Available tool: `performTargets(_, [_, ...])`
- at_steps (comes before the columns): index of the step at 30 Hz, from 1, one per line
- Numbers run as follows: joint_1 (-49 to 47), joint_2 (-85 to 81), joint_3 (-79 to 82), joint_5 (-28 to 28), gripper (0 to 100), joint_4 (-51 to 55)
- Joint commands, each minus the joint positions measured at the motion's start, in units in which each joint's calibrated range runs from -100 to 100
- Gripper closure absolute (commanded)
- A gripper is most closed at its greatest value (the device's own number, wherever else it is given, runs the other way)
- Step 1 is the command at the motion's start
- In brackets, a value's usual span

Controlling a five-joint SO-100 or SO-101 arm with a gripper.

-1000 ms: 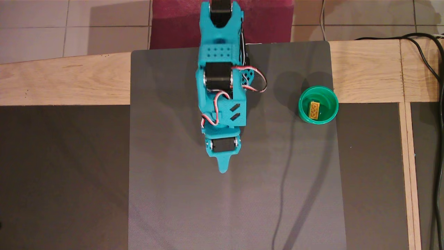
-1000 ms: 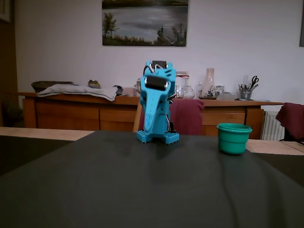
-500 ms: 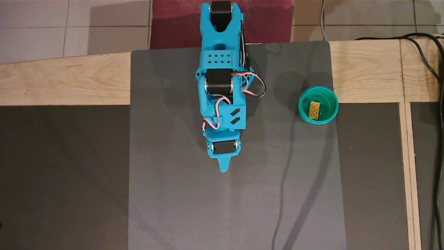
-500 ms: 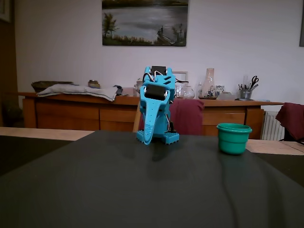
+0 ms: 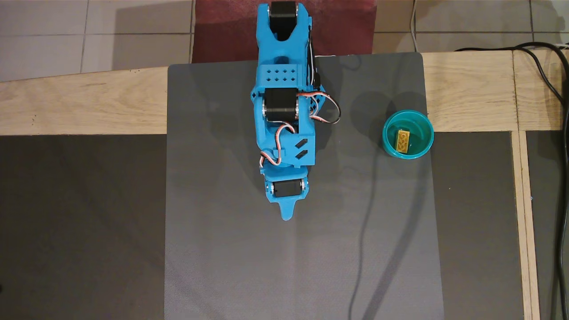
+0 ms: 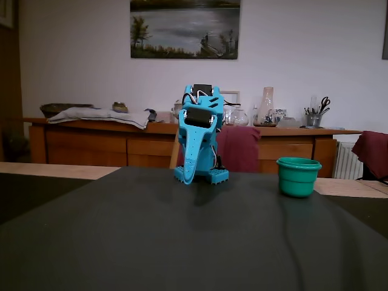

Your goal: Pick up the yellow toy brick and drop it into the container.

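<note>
The yellow toy brick [image 5: 403,141] lies inside the teal-green container [image 5: 387,138], studs up, in the overhead view. The container stands at the right edge of the grey mat; in the fixed view [image 6: 297,177] it stands on the right and the brick is hidden inside it. My blue gripper [image 5: 287,214] points down over the middle of the mat, well to the left of the container. Its jaws look closed with nothing between them. In the fixed view the gripper [image 6: 189,177] hangs low in front of the arm's base.
The grey mat [image 5: 231,249] covers the table's middle, with wood strips [image 5: 80,106] along the far side. Black cables [image 5: 551,84] run along the right edge in the overhead view. A sideboard [image 6: 91,142] and chairs stand behind the table.
</note>
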Motion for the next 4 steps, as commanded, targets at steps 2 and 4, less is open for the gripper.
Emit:
performTargets(2, [0.30, -0.35, -0.26, -0.20, 100, -0.66])
performTargets(4, [0.30, -0.35, -0.26, -0.20, 100, -0.66])
